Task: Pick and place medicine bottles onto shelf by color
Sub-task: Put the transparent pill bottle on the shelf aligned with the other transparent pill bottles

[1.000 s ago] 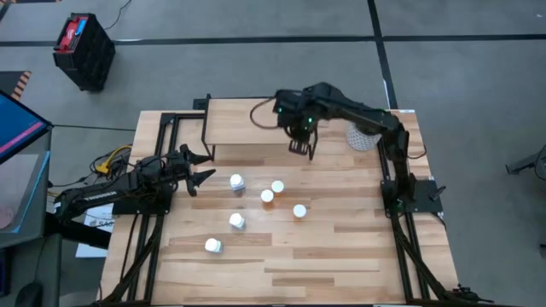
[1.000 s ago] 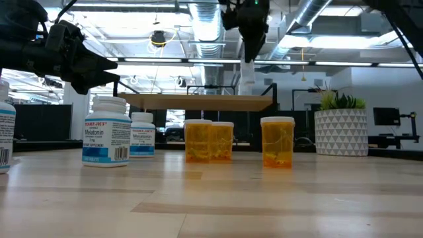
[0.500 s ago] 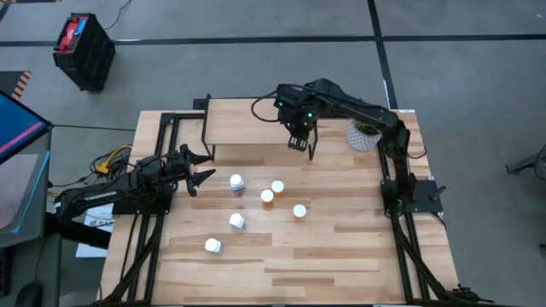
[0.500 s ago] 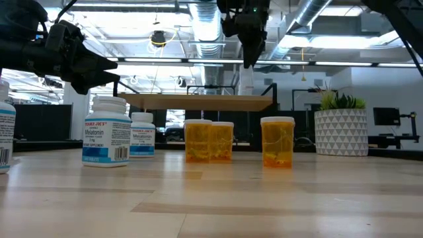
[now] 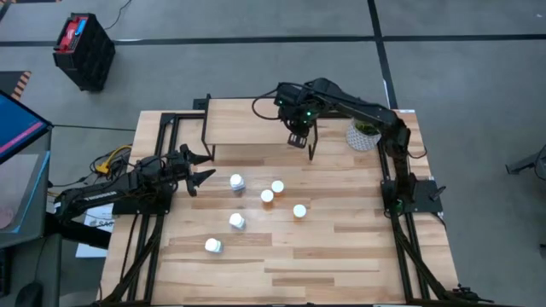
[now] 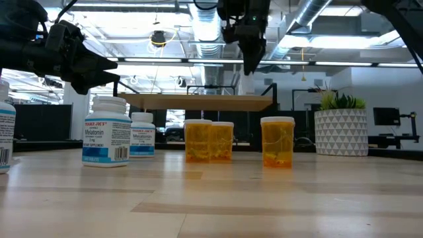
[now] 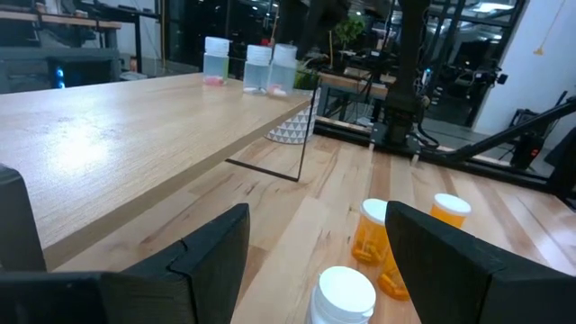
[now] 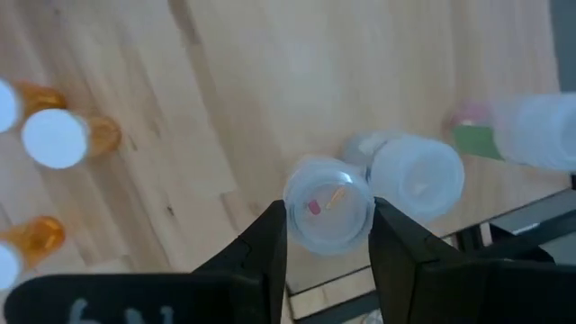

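step: place clear bottle (image 8: 328, 213) | right end effector (image 8: 328, 236) pinches it over shelf (image 5: 247, 128), upper centre | lower upright beside neighbours (image 8: 416, 176), then release

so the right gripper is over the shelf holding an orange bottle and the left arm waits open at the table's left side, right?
Not quite: the right gripper holds a clear pale-bluish bottle, not an orange one, as the right wrist view shows. The rest stands: it is over the shelf, and the left gripper waits open at the table's left side.
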Robot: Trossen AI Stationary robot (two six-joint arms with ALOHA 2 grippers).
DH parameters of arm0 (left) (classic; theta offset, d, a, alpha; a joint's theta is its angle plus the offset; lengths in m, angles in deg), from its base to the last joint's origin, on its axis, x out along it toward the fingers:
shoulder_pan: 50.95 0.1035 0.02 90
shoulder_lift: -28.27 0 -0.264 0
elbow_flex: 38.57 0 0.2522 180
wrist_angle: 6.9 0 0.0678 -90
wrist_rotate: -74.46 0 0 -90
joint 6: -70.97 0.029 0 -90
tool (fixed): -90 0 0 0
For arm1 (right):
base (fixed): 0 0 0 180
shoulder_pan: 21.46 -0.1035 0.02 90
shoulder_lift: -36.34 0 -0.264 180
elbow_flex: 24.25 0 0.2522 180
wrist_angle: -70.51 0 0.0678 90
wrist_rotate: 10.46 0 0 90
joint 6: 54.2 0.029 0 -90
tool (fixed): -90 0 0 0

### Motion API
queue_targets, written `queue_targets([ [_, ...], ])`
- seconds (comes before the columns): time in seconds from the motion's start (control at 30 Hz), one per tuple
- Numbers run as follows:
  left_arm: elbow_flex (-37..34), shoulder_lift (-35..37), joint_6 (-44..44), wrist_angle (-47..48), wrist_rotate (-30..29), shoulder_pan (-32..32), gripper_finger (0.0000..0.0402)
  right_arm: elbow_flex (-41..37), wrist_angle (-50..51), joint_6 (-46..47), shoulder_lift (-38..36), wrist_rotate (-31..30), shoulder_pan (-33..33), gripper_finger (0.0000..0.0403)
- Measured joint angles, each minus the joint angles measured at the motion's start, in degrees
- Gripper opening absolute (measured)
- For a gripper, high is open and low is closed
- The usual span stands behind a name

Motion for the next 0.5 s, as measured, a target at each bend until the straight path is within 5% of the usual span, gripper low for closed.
queue_targets([
  [0.5,0.0,0.0,0.0,0.0,0.0,0.0,0.0248,0.0,-1.4,0.5,0.0,-0.1,0.9,0.0149],
])
